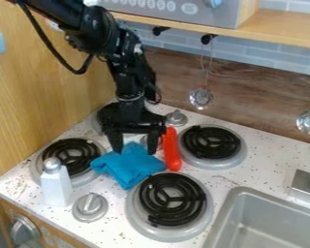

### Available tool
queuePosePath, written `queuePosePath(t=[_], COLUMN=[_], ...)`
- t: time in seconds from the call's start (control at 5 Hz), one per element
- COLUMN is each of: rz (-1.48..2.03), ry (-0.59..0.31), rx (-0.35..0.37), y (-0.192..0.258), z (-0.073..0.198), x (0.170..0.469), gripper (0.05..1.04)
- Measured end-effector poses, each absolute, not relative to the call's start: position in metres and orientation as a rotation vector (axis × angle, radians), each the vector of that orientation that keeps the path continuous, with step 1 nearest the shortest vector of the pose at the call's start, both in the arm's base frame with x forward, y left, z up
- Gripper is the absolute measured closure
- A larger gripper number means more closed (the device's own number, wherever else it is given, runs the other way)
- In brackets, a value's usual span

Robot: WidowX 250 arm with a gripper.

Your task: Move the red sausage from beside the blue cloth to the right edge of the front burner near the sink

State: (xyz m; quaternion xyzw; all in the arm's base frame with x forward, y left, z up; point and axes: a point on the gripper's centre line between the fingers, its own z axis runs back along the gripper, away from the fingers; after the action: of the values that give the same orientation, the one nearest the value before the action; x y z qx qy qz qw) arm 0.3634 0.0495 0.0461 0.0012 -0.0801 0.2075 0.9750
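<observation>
The black gripper (135,145) hangs down over the back left of the stove top, open, with its two fingers spread wide. Its tips are at the back edge of a crumpled blue cloth (130,167); whether they touch it, I cannot tell. The cloth lies between the left burner (71,156) and the front burner (172,199). Just right of the gripper, a long red object (171,149) lies beside the back right burner (211,143).
A white bottle with a grey top (55,183) stands at the left front, near a silver knob (89,207). The sink (268,223) is at the lower right. Ladles (201,98) hang along the back wall under a wooden shelf (274,30).
</observation>
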Motion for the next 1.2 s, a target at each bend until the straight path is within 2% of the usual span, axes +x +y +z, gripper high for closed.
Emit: queuePosePath(t=[0.4, 0.8, 1.2], rz=[0.457, 0.444, 0.456], ry=[-0.143, -0.103, -0.113], rx=[0.001, 0.006, 0.014], y=[0.051, 0.034, 0.027], z=[0.036, 0.018, 0.011], x=[0.375, 0.394, 0.413], gripper=[0.079, 0.079, 0.079])
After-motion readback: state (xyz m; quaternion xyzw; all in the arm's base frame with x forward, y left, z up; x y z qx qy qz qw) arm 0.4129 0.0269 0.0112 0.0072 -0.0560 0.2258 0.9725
